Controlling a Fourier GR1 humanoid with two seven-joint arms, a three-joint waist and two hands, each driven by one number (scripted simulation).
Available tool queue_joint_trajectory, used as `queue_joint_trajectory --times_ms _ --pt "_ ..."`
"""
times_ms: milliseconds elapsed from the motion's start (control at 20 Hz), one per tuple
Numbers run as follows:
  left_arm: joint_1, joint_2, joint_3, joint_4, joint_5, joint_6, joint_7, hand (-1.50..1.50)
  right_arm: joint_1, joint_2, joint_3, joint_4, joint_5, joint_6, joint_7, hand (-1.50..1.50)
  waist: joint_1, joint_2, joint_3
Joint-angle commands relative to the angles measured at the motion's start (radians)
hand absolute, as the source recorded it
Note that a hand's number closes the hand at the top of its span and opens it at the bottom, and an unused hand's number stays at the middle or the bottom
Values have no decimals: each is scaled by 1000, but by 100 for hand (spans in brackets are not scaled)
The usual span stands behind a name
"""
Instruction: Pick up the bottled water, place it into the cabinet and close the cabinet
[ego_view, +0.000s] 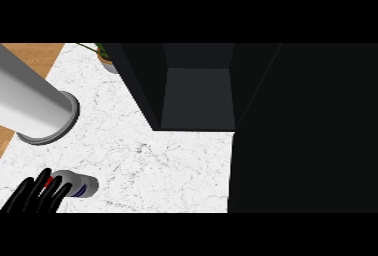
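The bottled water (77, 184), grey with a red and a blue mark, lies low at the counter's lower left. My left hand (31, 196) comes in from the lower left edge, its black fingers curled over the bottle's left part and hiding it. The dark cabinet (196, 95) stands at the back middle with its inside showing. Its open door (303, 130) fills the view's right as a big black panel. My right hand shows nowhere.
A thick grey cylinder stands at the upper left on the white marble counter (170, 165), with a ringed base at its end. A potted plant (105, 56) stands at the back beside the cabinet. A wooden floor strip (29, 52) lies beyond the counter's left edge.
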Motion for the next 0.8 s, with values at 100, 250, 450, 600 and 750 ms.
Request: queue_joint_trajectory --times_ms 100,250,450,600,750 --pt "139 -4 -43 -283 86 0 54 -150 106 -25 -29 -150 -95 36 53 -150 -5 -7 2" --pt "186 17 -12 -283 118 -38 25 -150 38 2 -6 -104 -59 5 57 -150 15 -2 0" --pt "228 9 2 -265 102 -59 -47 -150 108 2 2 -183 -77 10 72 -150 7 -10 0" --pt "269 18 9 -273 108 -72 -62 -150 114 10 -24 -151 -87 15 44 -150 2 -6 1" --pt "311 14 -7 -282 100 -84 -85 -150 107 -18 -55 -169 -130 30 68 -150 8 -8 1"
